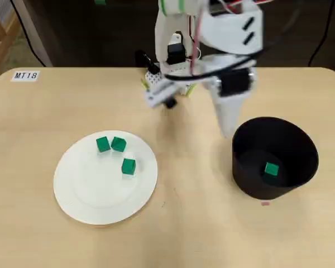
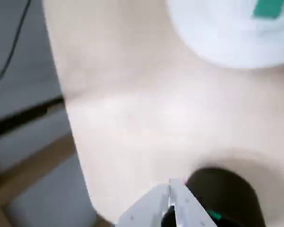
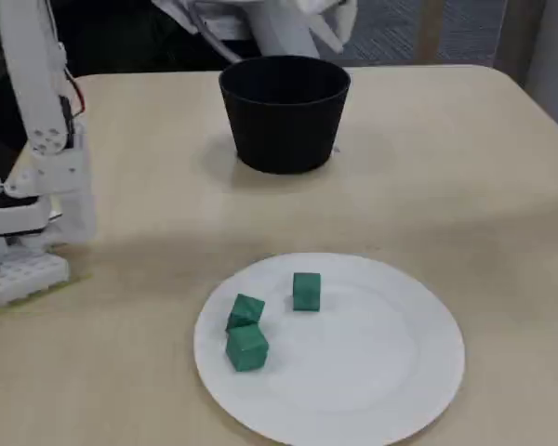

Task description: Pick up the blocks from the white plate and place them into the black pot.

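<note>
Overhead view: one small bright green cube (image 1: 271,169) is seen lying inside the matte black round pot (image 1: 301,151), while three more green cubes (image 1: 118,144) are left on the round white plate (image 1: 84,195), two touching and one just apart. The white two-finger gripper (image 1: 228,133) is held empty over the tabletop (image 1: 44,111), just beside the pot, its fingers pressed together. One of four placements is judged complete.
</note>
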Controlling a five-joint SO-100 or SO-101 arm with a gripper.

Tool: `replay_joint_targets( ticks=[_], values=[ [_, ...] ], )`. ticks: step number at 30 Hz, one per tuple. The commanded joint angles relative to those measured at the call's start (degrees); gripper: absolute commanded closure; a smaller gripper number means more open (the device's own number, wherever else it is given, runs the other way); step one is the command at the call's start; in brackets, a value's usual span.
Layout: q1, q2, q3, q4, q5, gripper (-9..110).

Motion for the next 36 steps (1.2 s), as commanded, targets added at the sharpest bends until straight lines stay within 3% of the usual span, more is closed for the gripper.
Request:
replay_joint_targets(
  ticks=[1, 10, 22, 36],
  values=[
    [9.9, 4.1, 9.7, 0.1, -1.5, 104],
    [27.6, 26.2, 49.1, -16.9, -6.4, 104],
    [32.6, 28.5, 55.6, -16.9, -10.0, 104],
    [33.7, 15.5, 53.6, -19.4, -14.9, 78]
  ],
)
